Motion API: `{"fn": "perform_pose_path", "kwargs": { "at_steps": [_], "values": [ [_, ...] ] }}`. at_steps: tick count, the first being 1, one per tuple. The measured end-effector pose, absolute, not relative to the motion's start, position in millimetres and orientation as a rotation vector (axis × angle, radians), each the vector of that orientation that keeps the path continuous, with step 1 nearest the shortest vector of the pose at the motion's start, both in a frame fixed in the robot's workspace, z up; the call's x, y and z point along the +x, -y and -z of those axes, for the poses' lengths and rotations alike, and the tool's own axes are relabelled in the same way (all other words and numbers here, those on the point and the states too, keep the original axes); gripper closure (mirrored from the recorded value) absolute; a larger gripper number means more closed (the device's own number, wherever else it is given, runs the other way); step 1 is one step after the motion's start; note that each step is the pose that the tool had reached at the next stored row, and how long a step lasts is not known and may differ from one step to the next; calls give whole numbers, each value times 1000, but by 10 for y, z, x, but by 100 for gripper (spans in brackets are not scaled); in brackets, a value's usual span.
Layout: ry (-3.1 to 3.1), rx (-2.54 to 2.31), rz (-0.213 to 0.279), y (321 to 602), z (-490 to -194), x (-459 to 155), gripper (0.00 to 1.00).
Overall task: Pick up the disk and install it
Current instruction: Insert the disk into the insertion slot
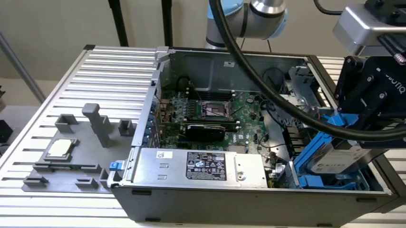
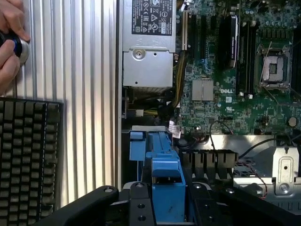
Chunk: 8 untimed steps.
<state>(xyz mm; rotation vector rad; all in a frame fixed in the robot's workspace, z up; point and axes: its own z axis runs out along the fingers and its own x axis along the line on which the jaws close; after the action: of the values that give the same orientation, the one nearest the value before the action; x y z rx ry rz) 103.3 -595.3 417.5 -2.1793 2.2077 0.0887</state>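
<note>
The disk (image 1: 335, 157), silver-grey with a white label and blue side rails, hangs tilted over the blue drive bay (image 1: 330, 182) at the exterior view's right end of the open computer case (image 1: 254, 197). My black gripper (image 1: 362, 135) is shut on its upper end. In the wrist view, a blue rail of the disk (image 2: 167, 181) sits between my black fingers (image 2: 136, 202). The disk's lower end dips into the bay; I cannot tell whether it touches the bay.
The case holds a motherboard (image 1: 209, 111) and a large silver box with a black label (image 1: 203, 166). A grey fixture (image 1: 63, 166) with a small silver chip (image 1: 59, 148) lies on the ribbed table. A keyboard (image 2: 28, 155) and a person's hand (image 2: 10, 33) are beside the case.
</note>
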Motion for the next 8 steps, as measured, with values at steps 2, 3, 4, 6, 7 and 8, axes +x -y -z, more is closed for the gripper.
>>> {"fn": "perform_pose_path", "kwargs": {
  "at_steps": [2, 3, 4, 6, 7, 8],
  "values": [
    [-2208, -2179, -89, 5942, -4137, 1035, 100],
    [-2208, -2179, -89, 5936, -4121, 1036, 100],
    [-2208, -2179, -89, 5930, -4102, 1036, 100],
    [-2208, -2179, -89, 5918, -4067, 1037, 100],
    [-2208, -2180, -89, 5913, -4048, 1037, 100],
    [-2207, -2180, -89, 5908, -4030, 1037, 100]
  ]
}}
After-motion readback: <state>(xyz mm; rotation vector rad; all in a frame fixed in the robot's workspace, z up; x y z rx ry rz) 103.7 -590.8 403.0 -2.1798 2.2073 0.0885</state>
